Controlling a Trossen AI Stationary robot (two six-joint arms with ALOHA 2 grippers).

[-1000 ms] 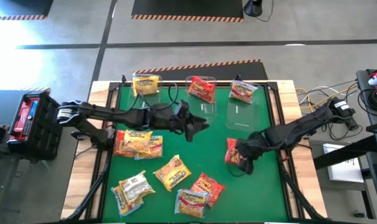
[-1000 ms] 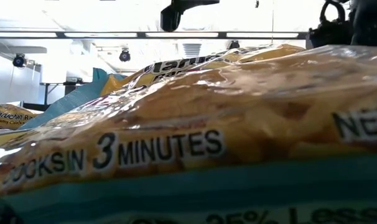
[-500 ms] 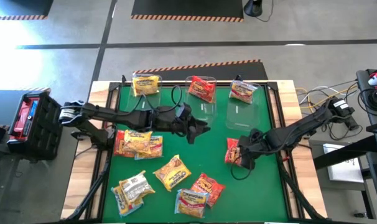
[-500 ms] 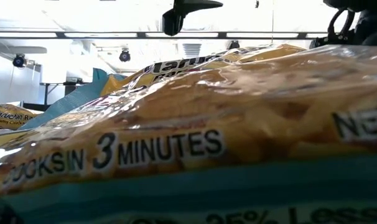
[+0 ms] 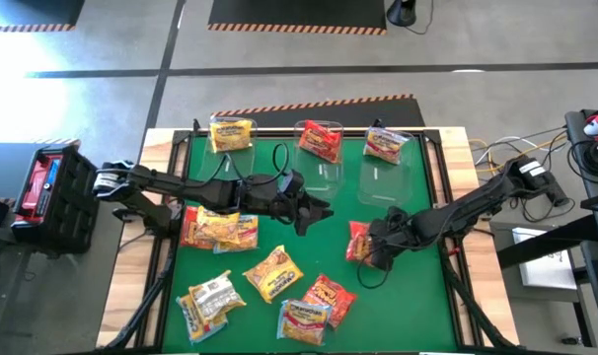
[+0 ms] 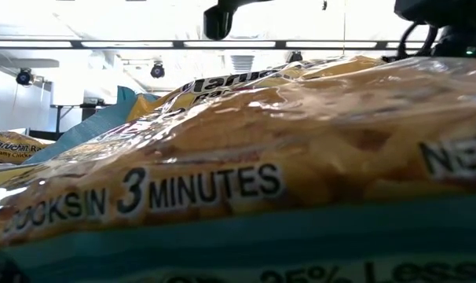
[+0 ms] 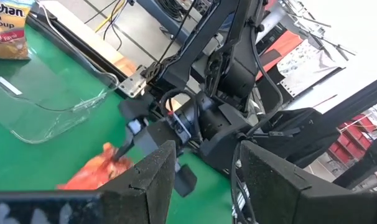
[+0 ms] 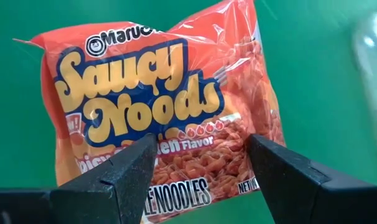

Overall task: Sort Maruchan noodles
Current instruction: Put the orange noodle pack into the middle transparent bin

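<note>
A red Maruchan packet (image 5: 356,240) lies flat on the green mat right of centre; the right wrist view shows its printed face (image 8: 151,93). My right gripper (image 5: 376,248) hovers over it, open, with one finger on each side of the packet's lower half (image 8: 202,146). My left gripper (image 5: 319,210) hangs open over the mat's middle, nothing between its fingers (image 7: 207,149). More packets lie near the mat's near-left: a yellow-orange pile (image 5: 218,227), a yellow one (image 5: 272,272), a pale one (image 5: 210,299), a red one (image 5: 329,293). My right gripper comes at the red packet from above, its open fingers (image 8: 126,168) set across the packet's lower half (image 8: 195,168). The packet lies flat on the mat. I cannot tell whether the fingertips touch it.
Clear bins stand along the far edge, holding a yellow packet (image 5: 232,133), a red one (image 5: 321,141) and a pale one (image 5: 386,145). A yellow packet (image 6: 222,181) fills the low view. The right arm (image 7: 238,81) shows in the left wrist view. A black rail frames the mat.
My right gripper has come down and turned over the red packet.
</note>
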